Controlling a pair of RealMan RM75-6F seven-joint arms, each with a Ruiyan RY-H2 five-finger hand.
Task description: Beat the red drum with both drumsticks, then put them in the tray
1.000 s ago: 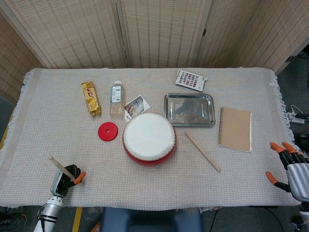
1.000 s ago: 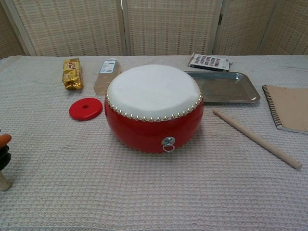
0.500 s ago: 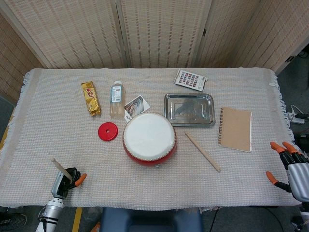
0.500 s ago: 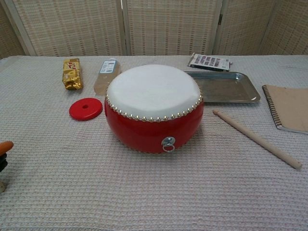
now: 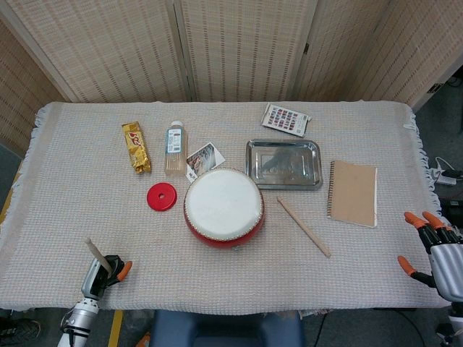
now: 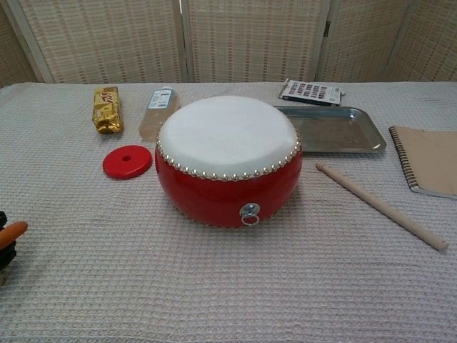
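A: What does the head view show?

B: The drum (image 5: pixel 223 207) stands in the middle of the table (image 5: pixel 376 144). The tray (image 5: pixel 283 164) lies just beyond it, to the far right. One stick (image 5: pixel 304 226) lies flat on the cloth, right of the drum and near to the tray, between the drum and the notebook (image 5: pixel 353 193).

A: And the second stick?

B: The left hand (image 5: pixel 105 269) grips it at the near left edge of the table. This held stick (image 5: pixel 97 254) points up and a little to the far left. The fingers are closed around it.

A: The right hand?

B: The right hand (image 5: pixel 434 249) is at the near right edge, past the notebook. Its fingers are spread apart and it holds nothing.

A: What else is on the table?

B: A red disc (image 5: pixel 161 196) lies left of the drum. A gold wrapper (image 5: pixel 136 147) and a bottle (image 5: pixel 175 147) lie at the far left. A photo (image 5: pixel 205 159) touches the far edge of the drum, and a colour card (image 5: pixel 286 119) lies beyond the tray.

A: Now the chest view?

B: The drum (image 6: pixel 228 161) fills the middle. The tray (image 6: pixel 334 129) is behind it on the right, and the free stick (image 6: pixel 380 205) lies to the right, apart from the drum. The left hand (image 6: pixel 8 239) shows only at the left edge, and I cannot tell its grip here. The right hand does not appear in this view.
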